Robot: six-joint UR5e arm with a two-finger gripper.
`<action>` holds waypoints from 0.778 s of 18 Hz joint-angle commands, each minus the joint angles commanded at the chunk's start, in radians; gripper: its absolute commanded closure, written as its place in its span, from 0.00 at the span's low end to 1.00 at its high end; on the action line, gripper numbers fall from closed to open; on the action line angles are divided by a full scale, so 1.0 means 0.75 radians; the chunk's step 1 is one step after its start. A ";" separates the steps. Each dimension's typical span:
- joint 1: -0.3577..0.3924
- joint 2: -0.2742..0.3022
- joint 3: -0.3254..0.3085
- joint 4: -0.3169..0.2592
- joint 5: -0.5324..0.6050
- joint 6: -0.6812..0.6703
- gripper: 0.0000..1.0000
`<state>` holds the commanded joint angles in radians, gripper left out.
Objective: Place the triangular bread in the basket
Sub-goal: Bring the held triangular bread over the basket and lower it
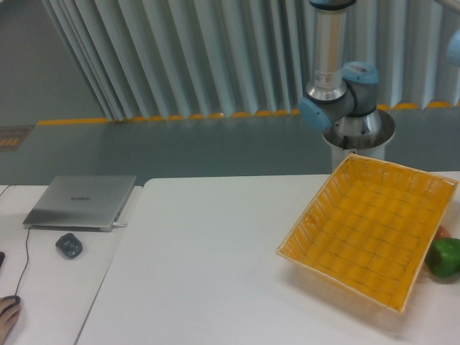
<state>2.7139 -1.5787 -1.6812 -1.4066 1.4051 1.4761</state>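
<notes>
- Basket (370,230) parked empty on the counter (208,259), open side up, ready to take stuff.
- Bread: out of frame. Too hidden to describe.
- Fingers out of frame, so can't tell their state.

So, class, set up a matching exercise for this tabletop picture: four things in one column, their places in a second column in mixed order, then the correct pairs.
Things:
1. basket
2. laptop
3. green pepper-like object
4. robot arm base

Places:
A. at the right edge of the picture, beside the basket
B. closed, on the left table
C. behind the table, beyond its far edge
D. on the right side of the white table

Pairs: 1-D, 2-B, 3-A, 4-C
</notes>
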 joint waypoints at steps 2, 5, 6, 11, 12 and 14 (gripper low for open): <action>-0.159 0.027 -0.002 0.002 0.006 -0.159 1.00; -0.303 0.023 -0.002 0.016 0.008 -0.270 1.00; -0.346 0.015 -0.002 0.016 0.010 -0.291 1.00; -0.546 -0.140 -0.002 0.116 0.088 -0.450 0.98; -0.591 -0.181 -0.002 0.169 0.120 -0.507 0.96; -0.683 -0.273 0.014 0.274 0.194 -0.654 0.94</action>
<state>2.2016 -1.7837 -1.6706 -1.2015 1.5506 0.9854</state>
